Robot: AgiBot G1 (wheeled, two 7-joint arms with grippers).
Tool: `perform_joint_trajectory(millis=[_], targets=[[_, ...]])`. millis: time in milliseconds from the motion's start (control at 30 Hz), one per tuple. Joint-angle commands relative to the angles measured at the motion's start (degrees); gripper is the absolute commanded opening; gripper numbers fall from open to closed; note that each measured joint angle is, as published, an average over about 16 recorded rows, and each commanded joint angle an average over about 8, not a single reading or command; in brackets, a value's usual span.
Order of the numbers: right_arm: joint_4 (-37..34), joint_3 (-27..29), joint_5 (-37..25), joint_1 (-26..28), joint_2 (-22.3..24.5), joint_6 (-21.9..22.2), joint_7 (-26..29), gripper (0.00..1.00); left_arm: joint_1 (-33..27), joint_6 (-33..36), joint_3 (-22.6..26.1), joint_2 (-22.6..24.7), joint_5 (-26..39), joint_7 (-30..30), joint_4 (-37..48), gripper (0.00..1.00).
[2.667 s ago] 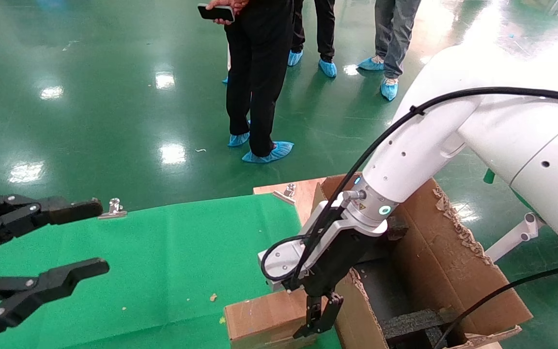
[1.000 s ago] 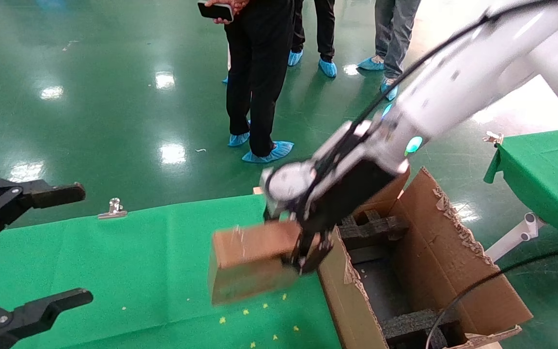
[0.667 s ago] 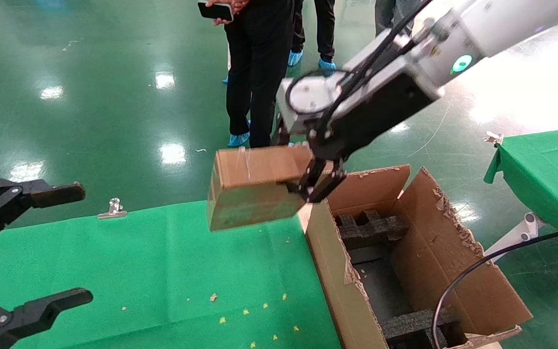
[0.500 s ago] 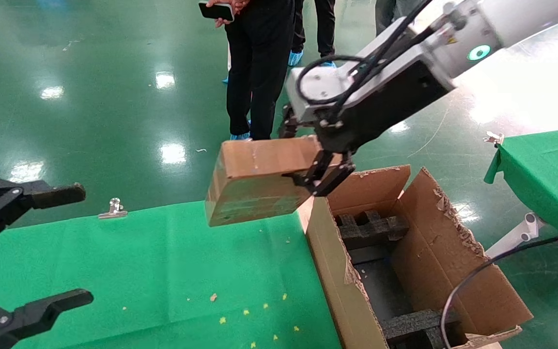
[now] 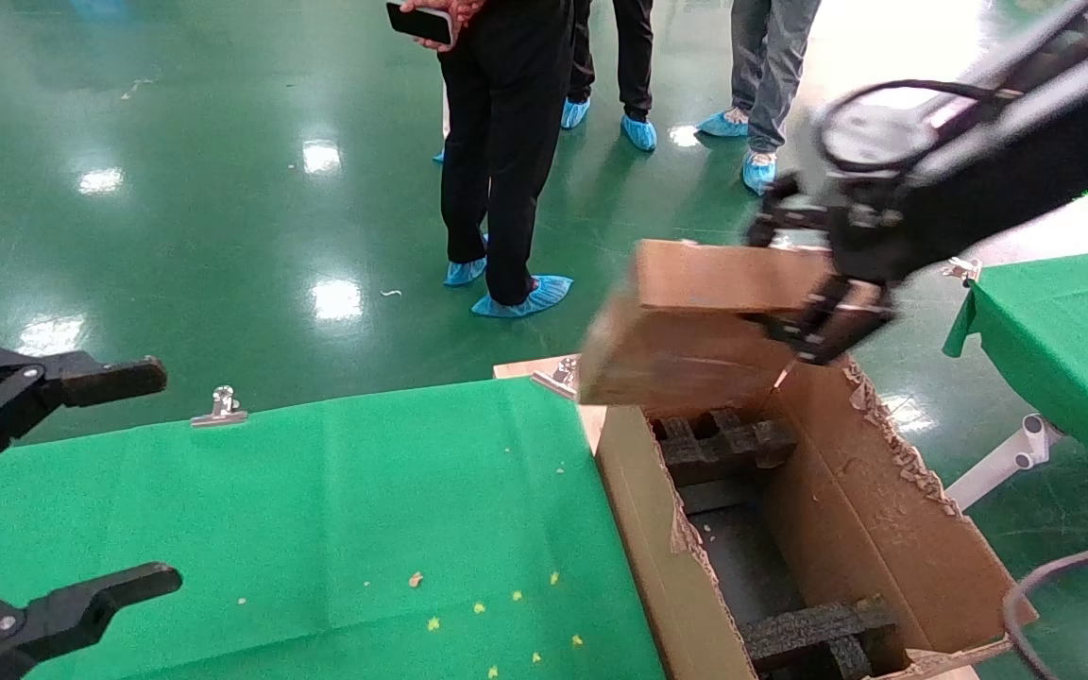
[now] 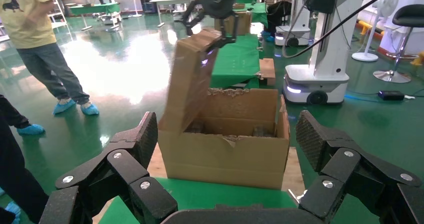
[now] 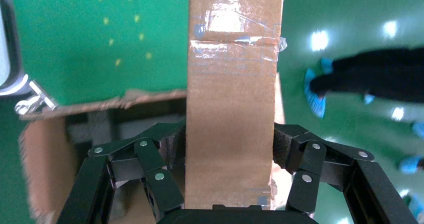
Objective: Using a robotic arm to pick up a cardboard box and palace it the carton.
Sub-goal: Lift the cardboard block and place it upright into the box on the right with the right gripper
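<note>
right gripper (image 5: 804, 283) has its jaws clamped on one end of the small flat brown cardboard box (image 5: 695, 326), hanging tilted over the far end of the big ragged-flapped brown carton (image 5: 875, 529), so I'd level it and lower between the black foam blocks (image 5: 723, 444) before letting go, left gripper (image 5: 53, 491) parked with jaws spread over the green-covered desk (image 5: 317, 510)

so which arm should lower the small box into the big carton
The right. Its end effector is shut on the small box, held in the air over the far end of the carton. The left end effector is open beside the green table, holding nothing.
</note>
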Motion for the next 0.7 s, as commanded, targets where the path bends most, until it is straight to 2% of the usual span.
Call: perform_joint_trajectory(millis=[33, 233, 400, 533, 700], targets=[[1.01, -3.21, -0.03, 2.21, 2.18, -0.02, 0.82, 0.0, 0.0, 0.0, 0.0, 0.0, 0.0, 0.0, 0.0, 1.0], [1.94, -12.41, 0.53, 6.47, 6.27, 0.11, 1.35, 0.0, 0.0, 0.0, 0.0, 0.0, 0.0, 0.0, 0.0, 1.0], [-0.22, -18.52, 1.88, 7.68, 8.62, 0.5, 2.17, 0.0, 0.0, 0.0, 0.01, 0.0, -0.01, 0.0, 0.0, 1.0], [-3.77, -21.29, 3.52, 6.61, 9.9, 1.39, 5.11, 0.0, 0.0, 0.0, 0.01, 0.0, -0.01, 0.0, 0.0, 1.0], [-7.91, -22.21, 5.76, 3.79, 11.28, 3.64, 10.39, 0.0, 0.0, 0.0, 0.01, 0.0, -0.01, 0.01, 0.0, 1.0]])
